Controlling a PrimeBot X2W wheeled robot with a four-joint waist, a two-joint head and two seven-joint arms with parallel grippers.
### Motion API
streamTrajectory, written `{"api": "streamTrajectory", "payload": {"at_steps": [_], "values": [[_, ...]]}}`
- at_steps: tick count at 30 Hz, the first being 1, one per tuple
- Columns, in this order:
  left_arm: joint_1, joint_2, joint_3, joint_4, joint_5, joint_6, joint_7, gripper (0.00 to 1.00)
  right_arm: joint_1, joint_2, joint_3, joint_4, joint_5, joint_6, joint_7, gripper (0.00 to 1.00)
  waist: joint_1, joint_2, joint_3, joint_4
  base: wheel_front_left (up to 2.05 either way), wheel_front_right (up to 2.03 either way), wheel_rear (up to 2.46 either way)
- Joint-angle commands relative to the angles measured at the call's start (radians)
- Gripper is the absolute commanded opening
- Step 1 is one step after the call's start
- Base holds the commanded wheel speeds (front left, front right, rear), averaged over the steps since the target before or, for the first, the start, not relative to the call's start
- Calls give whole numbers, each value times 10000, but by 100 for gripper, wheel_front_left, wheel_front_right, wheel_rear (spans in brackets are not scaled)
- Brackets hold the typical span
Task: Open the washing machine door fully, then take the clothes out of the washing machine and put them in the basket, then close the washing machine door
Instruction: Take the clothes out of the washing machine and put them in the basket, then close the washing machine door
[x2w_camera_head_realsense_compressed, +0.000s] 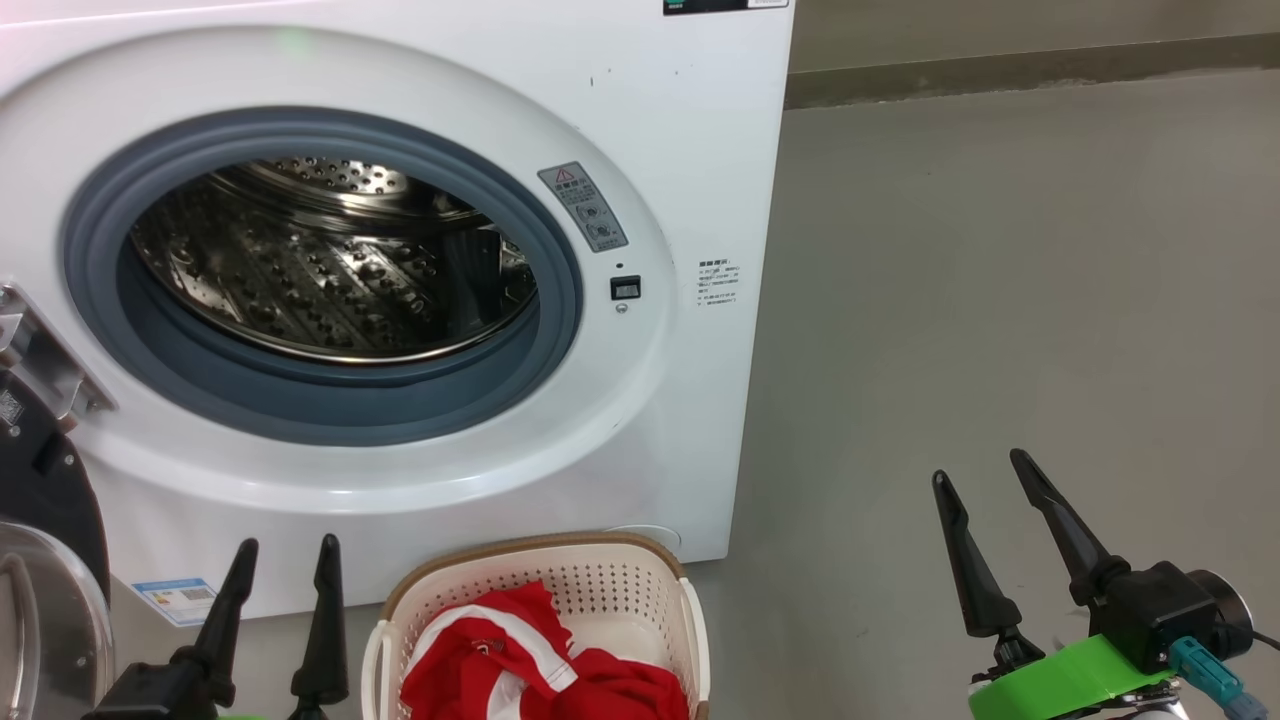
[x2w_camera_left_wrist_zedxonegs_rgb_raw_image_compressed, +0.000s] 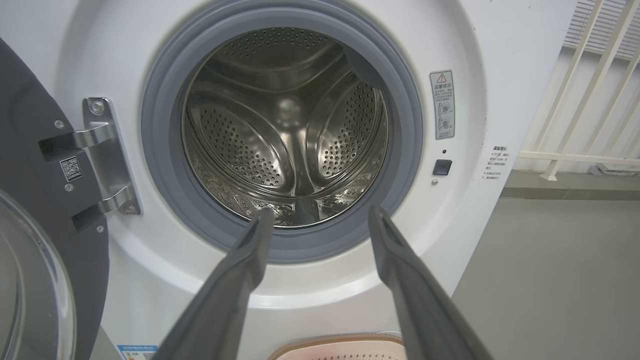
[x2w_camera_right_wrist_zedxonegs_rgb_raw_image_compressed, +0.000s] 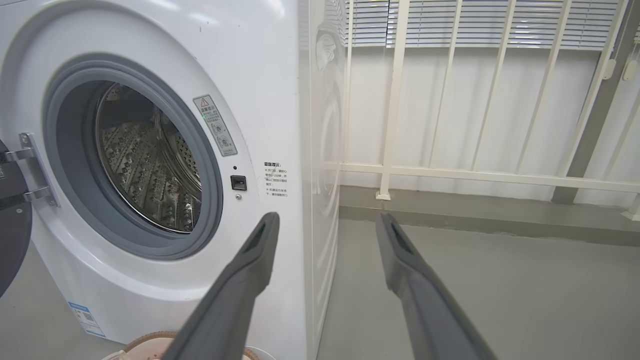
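The white washing machine (x2w_camera_head_realsense_compressed: 640, 120) stands before me with its steel drum (x2w_camera_head_realsense_compressed: 330, 265) bare inside the grey ring. Its door (x2w_camera_head_realsense_compressed: 45, 560) is swung wide open at the far left, hanging on a metal hinge (x2w_camera_left_wrist_zedxonegs_rgb_raw_image_compressed: 107, 155). On the floor in front of the machine sits the cream basket (x2w_camera_head_realsense_compressed: 610, 585) with the red clothes (x2w_camera_head_realsense_compressed: 520, 660) lying in it. My left gripper (x2w_camera_head_realsense_compressed: 285, 555) is open just left of the basket, holding nothing. My right gripper (x2w_camera_head_realsense_compressed: 985, 475) is open over bare floor, well to the right. The left wrist view looks straight into the drum (x2w_camera_left_wrist_zedxonegs_rgb_raw_image_compressed: 285, 125).
Grey floor (x2w_camera_head_realsense_compressed: 1000, 300) stretches to the right of the machine. A white railing (x2w_camera_right_wrist_zedxonegs_rgb_raw_image_compressed: 450, 170) with blinds behind it stands beyond the machine's right side. A low ledge (x2w_camera_head_realsense_compressed: 1030, 70) runs along the far wall.
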Motion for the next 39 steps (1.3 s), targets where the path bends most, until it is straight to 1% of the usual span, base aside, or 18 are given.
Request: {"api": "streamTrajectory", "payload": {"at_steps": [1, 12, 18, 29, 34, 39], "values": [[-53, 191, 349, -250, 130, 75, -120, 100, -181, -103, 192, -267, 92, 63, -65, 100, 0, 0, 1, -2, 0, 0, 0], [-43, 229, 234, -334, 239, 158, -120, 100, -166, -101, 224, -206, 119, 63, -65, 100, 0, 0, -49, -28, -30, 30, 0], [-61, 256, 181, -352, 198, 147, -120, 100, -159, -108, 228, -199, 130, 63, -65, 100, 0, 0, -57, -1, -136, 136, 0], [-7, 285, 62, -476, 56, 119, -104, 100, -146, -113, 237, -151, 178, 63, -65, 100, 0, 0, -85, 56, -188, 188, 0], [25, 297, 11, -612, 30, 133, -106, 100, -159, -140, 244, -139, 188, 63, -65, 100, 0, 0, -62, 70, -106, 106, 0], [47, 194, 24, -791, -253, 112, -109, 100, -190, -163, 271, -122, 198, 63, -65, 100, 0, 0, -40, 71, -38, 38, 0]]}}
